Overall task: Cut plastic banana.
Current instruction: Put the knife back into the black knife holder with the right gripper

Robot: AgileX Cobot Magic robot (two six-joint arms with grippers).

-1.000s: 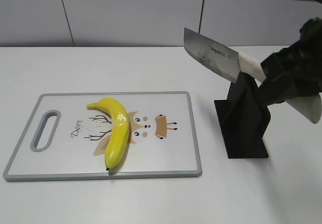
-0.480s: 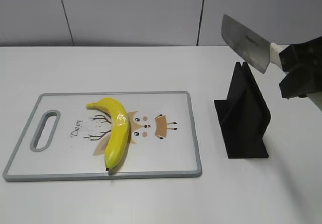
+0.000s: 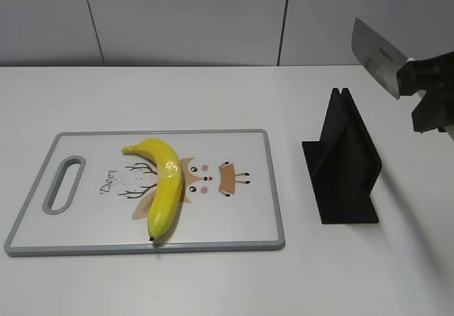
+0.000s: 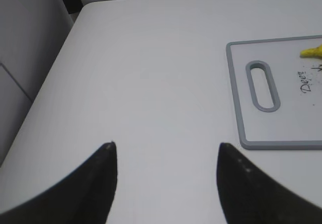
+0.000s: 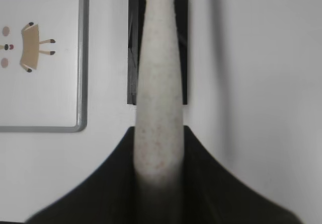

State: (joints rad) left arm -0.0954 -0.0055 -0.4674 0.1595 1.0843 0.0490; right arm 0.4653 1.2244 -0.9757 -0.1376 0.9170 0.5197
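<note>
The plastic banana (image 3: 163, 184) lies on its side on the cutting board (image 3: 241, 216), across the board's middle. Its curved back bulges toward the deer print, one dark tip pointing at the near edge and the other toward the handle slot on the left. Nothing touches it. Only its far tip shows in the left wrist view, at the right edge (image 4: 313, 52).

The right end effector (image 3: 429, 92) is high at the far right of the scene, clamped on the pale speckled handle of a cleaver (image 3: 378, 57). The broad blade slants up and to the left, above and to the right of the black knife stand (image 3: 344, 163) on the white counter (image 3: 213, 96). In the right wrist view the handle (image 5: 157, 83) runs straight out between the closed fingers, over the stand.

The left end effector (image 4: 163, 176) hovers over the bare counter, left of the board, its fingers spread wide and holding nothing.

The banana looks light, rigid and glossy, so it would likely skate or roll under a blade pressing on its rounded back. A steadying hold probably belongs near one end, across the narrow width, leaving the thick middle free for the cut. The board itself may also slide on the smooth counter.
</note>
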